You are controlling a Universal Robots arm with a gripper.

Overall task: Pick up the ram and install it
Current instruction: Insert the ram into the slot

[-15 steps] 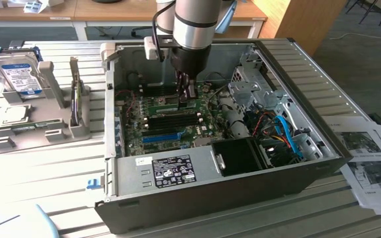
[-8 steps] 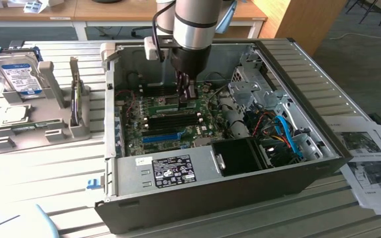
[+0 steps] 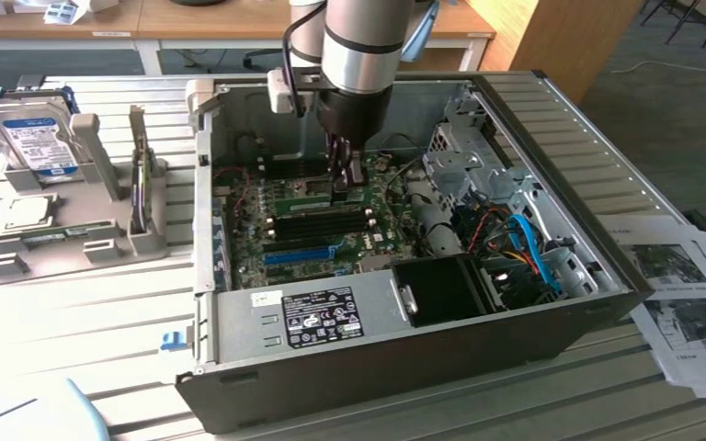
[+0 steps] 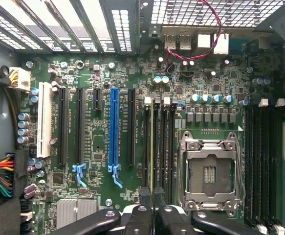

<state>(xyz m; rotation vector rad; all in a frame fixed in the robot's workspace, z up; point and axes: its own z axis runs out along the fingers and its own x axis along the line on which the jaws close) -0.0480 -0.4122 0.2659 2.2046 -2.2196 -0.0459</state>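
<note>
Grey slatted table [image 3: 84, 312] carrying a black and silver computer case [image 3: 451, 367] that lies on its side with the side panel off, so the inside faces up. A silver and black robot arm [image 3: 359, 46] comes straight down into the open case. A green motherboard [image 4: 210, 63] covers the floor of the case.

On the table, toward the exterior view's left, a grey plastic rack [image 3: 96, 239] holds a silver hard drive [image 3: 37, 138] with a blue and white label, standing upright. Printed papers [image 3: 684, 276] lie on the table toward the exterior view's right.

On the board, a metal-framed processor socket [image 4: 210, 171] sits beside a bank of black memory slots [image 4: 164, 147]. A bright blue slot strip [image 4: 114, 127] runs parallel to them, a few slots away.

The gripper [image 4: 152, 198] hangs low over the memory slots, its two black fingers [image 4: 143, 196] drawn nearly together and pinching the ram [image 4: 152, 147]. The ram appears edge-on in the wrist view as a thin pale green line. Its long axis lies along the memory slots and parallel to the blue strip. One end is at the fingers and the other points toward the ports at the board's edge. It lines up with a slot near the outer side of the bank, away from the socket. Whether it is pressed fully in cannot be told.
</note>
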